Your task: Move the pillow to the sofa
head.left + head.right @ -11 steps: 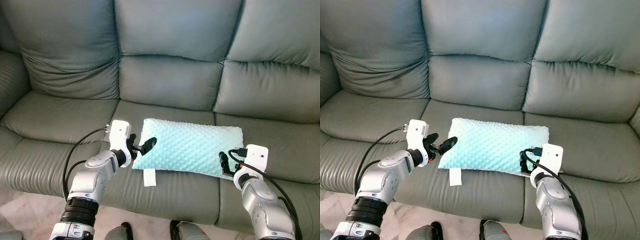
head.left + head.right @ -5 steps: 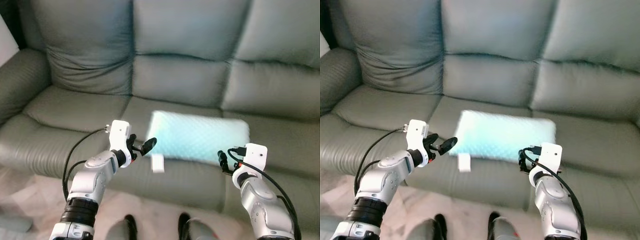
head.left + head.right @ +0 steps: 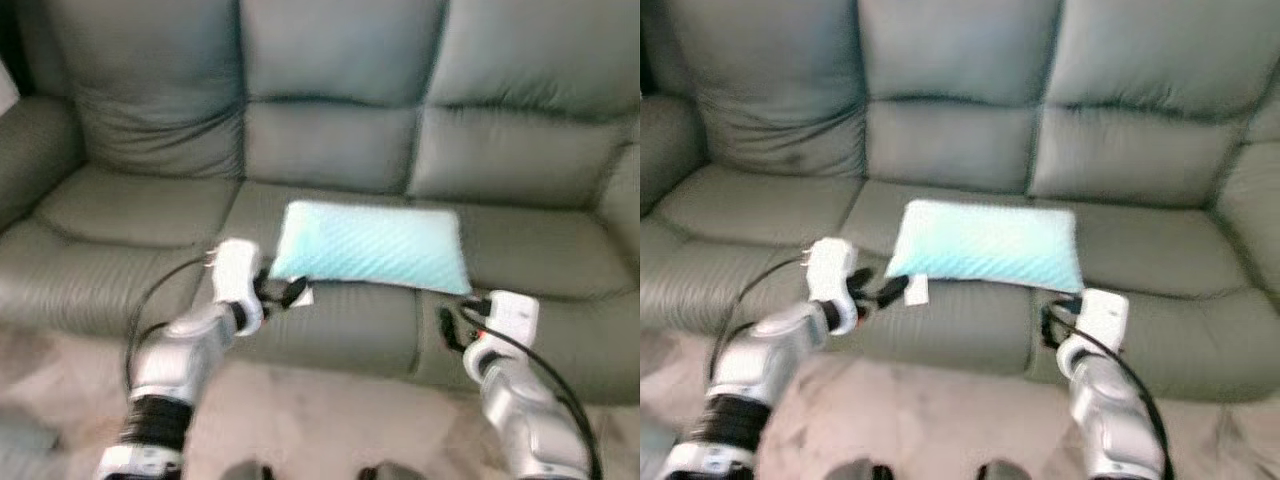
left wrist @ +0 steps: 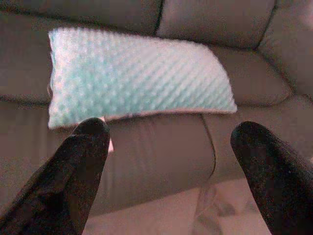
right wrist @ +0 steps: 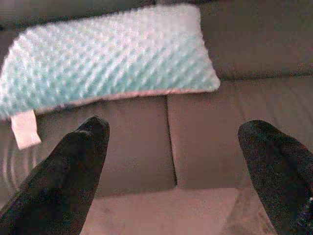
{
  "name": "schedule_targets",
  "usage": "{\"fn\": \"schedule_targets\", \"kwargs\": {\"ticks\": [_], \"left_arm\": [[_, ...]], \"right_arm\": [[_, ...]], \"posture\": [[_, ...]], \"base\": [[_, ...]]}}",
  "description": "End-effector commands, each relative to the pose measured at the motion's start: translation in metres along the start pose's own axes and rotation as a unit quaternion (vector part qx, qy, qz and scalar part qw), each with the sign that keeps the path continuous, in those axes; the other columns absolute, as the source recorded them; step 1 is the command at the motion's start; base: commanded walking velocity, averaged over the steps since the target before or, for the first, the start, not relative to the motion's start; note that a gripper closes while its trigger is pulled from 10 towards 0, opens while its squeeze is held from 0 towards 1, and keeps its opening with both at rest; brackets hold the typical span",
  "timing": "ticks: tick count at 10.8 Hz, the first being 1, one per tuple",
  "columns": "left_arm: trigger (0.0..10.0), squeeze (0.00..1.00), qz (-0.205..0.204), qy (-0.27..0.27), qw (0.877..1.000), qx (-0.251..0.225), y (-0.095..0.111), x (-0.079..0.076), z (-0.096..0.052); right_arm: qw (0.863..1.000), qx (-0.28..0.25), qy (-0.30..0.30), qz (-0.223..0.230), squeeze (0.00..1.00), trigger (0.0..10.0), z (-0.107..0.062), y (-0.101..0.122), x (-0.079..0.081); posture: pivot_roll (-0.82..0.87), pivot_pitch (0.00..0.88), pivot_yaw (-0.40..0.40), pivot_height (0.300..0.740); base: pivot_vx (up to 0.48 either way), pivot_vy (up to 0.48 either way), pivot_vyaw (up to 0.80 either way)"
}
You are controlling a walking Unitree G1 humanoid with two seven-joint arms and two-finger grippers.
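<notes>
A light blue dotted pillow [image 3: 370, 245] lies flat on the middle seat of the grey-green leather sofa [image 3: 330, 130], apart from both grippers. Its white tag [image 5: 24, 128] lies on the seat just in front of it. My left gripper [image 3: 280, 292] is open and empty, held in front of the seat edge near the pillow's left corner. My right gripper [image 3: 447, 325] is open and empty too, below the pillow's right corner. The left wrist view looks between its fingers [image 4: 83, 161] at the pillow [image 4: 132, 73]; the right wrist view does the same past its fingers [image 5: 73, 166].
Pale stone floor [image 3: 330, 420] lies between me and the sofa front. The sofa's left armrest [image 3: 30, 140] rises at the left. The seats either side of the pillow are bare. The head views are blurred.
The whole picture has shifted: the camera has drawn back from the sofa. The pillow stays on the seat, and both grippers, once at its ends, now hang before the seat edge.
</notes>
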State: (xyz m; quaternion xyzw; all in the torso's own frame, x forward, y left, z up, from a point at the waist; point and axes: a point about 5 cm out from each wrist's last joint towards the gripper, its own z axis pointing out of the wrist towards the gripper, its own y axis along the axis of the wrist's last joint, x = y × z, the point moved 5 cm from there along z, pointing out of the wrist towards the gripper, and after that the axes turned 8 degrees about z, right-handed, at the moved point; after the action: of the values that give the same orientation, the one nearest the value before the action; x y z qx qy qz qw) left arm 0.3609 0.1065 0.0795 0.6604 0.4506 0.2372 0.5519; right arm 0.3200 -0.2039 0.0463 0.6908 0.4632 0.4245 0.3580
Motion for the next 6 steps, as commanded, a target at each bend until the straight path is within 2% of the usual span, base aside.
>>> {"fn": "schedule_targets", "kwargs": {"ticks": [1,2,3,4,5,6], "left_arm": [[10.0,0.00,0.000,-0.011,1.000,-0.007,0.003,-0.004,0.001],[10.0,0.00,0.002,-0.007,1.000,-0.009,0.003,-0.004,0.001],[10.0,0.00,0.014,0.050,0.999,-0.009,0.000,0.015,0.000],[10.0,0.00,0.003,0.171,0.985,-0.022,-0.001,0.058,-0.013],[10.0,0.00,0.004,0.208,0.978,-0.022,-0.005,0.073,-0.023],[10.0,0.00,-0.023,0.230,0.972,-0.026,-0.012,0.082,-0.032]], "right_arm": [[1.000,0.001,-0.005,-0.001,0.00,10.0,-0.001,0.000,-0.005],[1.000,0.000,-0.005,-0.001,0.00,10.0,-0.001,0.000,-0.004],[0.999,-0.031,0.023,0.016,0.00,10.0,-0.001,0.009,0.004],[0.994,-0.076,0.078,0.025,0.00,10.0,-0.005,0.024,0.022],[0.993,-0.076,0.095,0.002,0.00,10.0,-0.005,0.023,0.030],[0.991,-0.073,0.108,-0.016,0.00,10.0,-0.004,0.022,0.039]], "posture": [[-0.21,0.161,0.012,0.740],[-0.21,0.160,0.012,0.740],[-0.21,0.158,0.013,0.740],[-0.20,0.155,0.012,0.740],[-0.19,0.149,0.007,0.740],[-0.18,0.144,-0.005,0.740]], "base": [[0.000,0.000,0.00],[0.000,0.000,0.00],[0.000,0.000,0.00],[0.000,0.000,0.00],[0.000,0.000,0.00],[0.000,0.000,0.00]]}}
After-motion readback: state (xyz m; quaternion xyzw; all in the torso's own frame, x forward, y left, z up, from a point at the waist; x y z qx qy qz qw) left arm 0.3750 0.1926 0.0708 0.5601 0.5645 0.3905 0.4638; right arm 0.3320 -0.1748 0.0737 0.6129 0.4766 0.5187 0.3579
